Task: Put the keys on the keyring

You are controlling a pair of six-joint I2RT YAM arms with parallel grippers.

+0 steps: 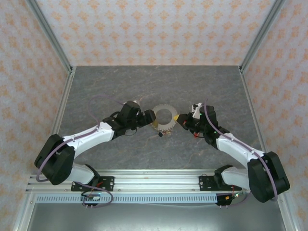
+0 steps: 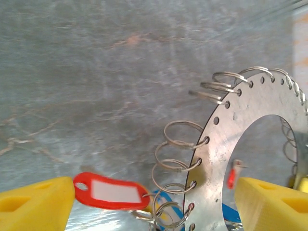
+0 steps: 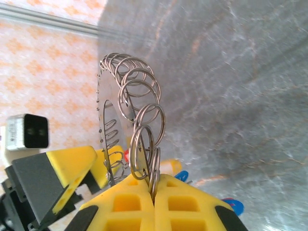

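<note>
Keyring [image 1: 163, 117] hangs between the two arms over the middle of the table [image 1: 144, 82], flat face turned toward the top camera, wide hole clear; the right claw [image 3: 154, 190] is clenched on one of the wire loops [image 3: 144, 115] at the rim on its own side, so that arm, I judge, carries the ring; the left claw [image 2: 155, 192] is released, fingers wide apart, straddling the opposite rim, the plate nearer one finger than the other and touching neither as far as I can see.

The next move turns, I judge, on the keys [image 2: 120, 192]; they dangle at the low end of the rim inside the left claw's span, so the left arm is plainly the nearer; the red tag [image 2: 103, 190] lies with its long axis across that gap, one end just beside a yellow finger [image 2: 38, 204], the other toward the keyring.

Counted: one keyring; two claws; one red tag whole; one blue tag [image 2: 169, 208] half hidden behind the loops; a red sliver [image 2: 232, 175] through the hole; bare key blades too small to count; loops too overlapped for a sure tally.
</note>
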